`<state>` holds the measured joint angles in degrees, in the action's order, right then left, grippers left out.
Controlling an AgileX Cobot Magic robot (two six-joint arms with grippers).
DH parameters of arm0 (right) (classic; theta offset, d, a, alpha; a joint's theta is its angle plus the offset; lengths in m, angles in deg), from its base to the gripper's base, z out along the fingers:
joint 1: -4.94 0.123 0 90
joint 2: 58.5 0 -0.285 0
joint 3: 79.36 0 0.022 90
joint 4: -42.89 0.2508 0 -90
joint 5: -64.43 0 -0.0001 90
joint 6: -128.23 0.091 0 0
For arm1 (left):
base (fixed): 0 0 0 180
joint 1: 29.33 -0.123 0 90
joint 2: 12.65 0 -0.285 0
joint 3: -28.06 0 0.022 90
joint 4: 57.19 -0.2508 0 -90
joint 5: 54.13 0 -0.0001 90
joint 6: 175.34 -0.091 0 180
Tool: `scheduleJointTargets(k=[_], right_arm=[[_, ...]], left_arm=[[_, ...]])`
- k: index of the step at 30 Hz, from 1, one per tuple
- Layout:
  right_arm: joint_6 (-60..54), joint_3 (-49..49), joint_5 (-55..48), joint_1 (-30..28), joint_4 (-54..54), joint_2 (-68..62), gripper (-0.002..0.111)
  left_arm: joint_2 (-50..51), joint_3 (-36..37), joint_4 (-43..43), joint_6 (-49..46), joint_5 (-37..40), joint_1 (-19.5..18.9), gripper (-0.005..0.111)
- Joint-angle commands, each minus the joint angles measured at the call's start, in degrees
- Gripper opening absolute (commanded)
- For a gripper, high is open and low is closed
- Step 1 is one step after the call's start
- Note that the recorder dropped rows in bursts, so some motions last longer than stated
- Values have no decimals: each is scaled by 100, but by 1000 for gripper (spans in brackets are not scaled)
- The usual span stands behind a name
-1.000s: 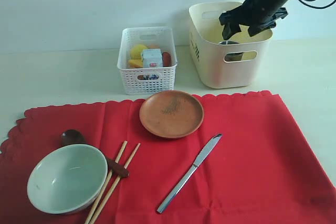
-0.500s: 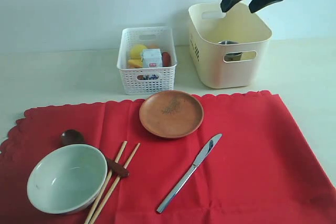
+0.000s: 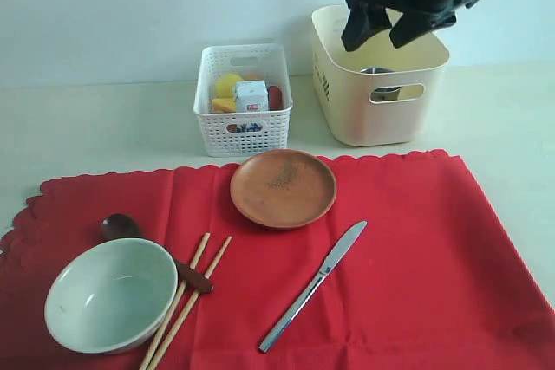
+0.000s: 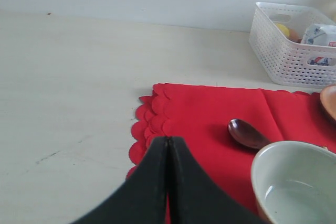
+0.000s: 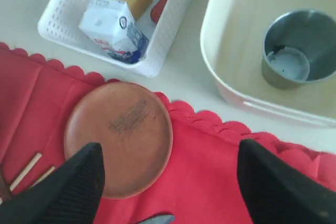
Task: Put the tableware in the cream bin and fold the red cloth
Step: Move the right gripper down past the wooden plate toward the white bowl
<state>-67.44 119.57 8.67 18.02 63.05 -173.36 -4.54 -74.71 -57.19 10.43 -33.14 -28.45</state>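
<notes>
Nearest us, the bowl (image 3: 111, 295) sits on the front left of the red cloth (image 3: 416, 249), which covers the near half of the bench (image 3: 104, 127). The chopsticks (image 3: 186, 301) lie just beside the bowl's right rim. The spoon (image 3: 121, 228) shows behind the bowl, its handle reaching the chopsticks. We see the left tool (image 4: 168, 150) only from its own wrist, fingers pressed together on nothing, over the cloth's scalloped edge. The knife (image 3: 314, 285) lies slantwise at mid-cloth. Beyond it the plate (image 3: 283, 188) rests near the cloth's far edge. Farther back on bare bench stand a white basket (image 3: 243, 101) of food and, to its right, the cream bin (image 3: 377, 101), with the cup (image 3: 379, 75) upright inside. Over the bin's near-left rim hangs the right tool (image 3: 379, 38), fingers spread wide and empty.
</notes>
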Motion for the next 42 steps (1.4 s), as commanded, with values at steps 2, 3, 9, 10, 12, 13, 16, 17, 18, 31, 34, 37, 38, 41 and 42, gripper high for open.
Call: scheduleJointTargets(k=[2,3,9,10,12,13,16,17,18,31,34,37,38,41,42], right_arm=[[-63,-1644,1038,233,-108,844,67],[-74,-1914,1155,297,-121,984,67],[-69,-2824,1503,825,-121,1634,67],[-69,-2918,1503,948,-121,1707,67],[-58,-3093,1503,1207,-121,1824,67],[15,-3163,1503,1338,-121,1854,67],[359,-3230,1503,1692,-190,1880,65],[500,-3230,1518,1793,-267,1880,64],[710,-3230,1557,1921,-395,1880,64],[1779,-3230,1810,3145,-973,1787,64],[1791,-3230,1834,3367,-1000,1725,64],[1791,-3230,1888,3497,-1031,1698,64],[1791,-3230,1906,3532,-1084,1698,64],[1845,-3209,1921,3561,-1118,1698,64],[1882,-3209,1921,3561,-1118,1685,64]], left_arm=[[-33,-1,0,24,-45,29,1],[-33,-1,0,24,-45,29,1],[-33,-1,0,24,-45,29,1],[-33,-1,0,24,-45,29,1],[-33,-1,0,24,-45,29,1],[-33,-1,0,24,-45,29,1],[-33,-1,0,24,-45,29,1],[-33,-1,0,24,-45,29,1],[-33,-1,0,24,-45,29,1],[-33,-1,0,24,-45,29,1],[-33,-1,0,24,-45,29,1],[-33,-1,0,24,-45,29,1],[-33,-1,0,24,-45,29,1],[-33,-1,0,24,-45,29,1],[-33,-1,0,24,-45,29,1]])
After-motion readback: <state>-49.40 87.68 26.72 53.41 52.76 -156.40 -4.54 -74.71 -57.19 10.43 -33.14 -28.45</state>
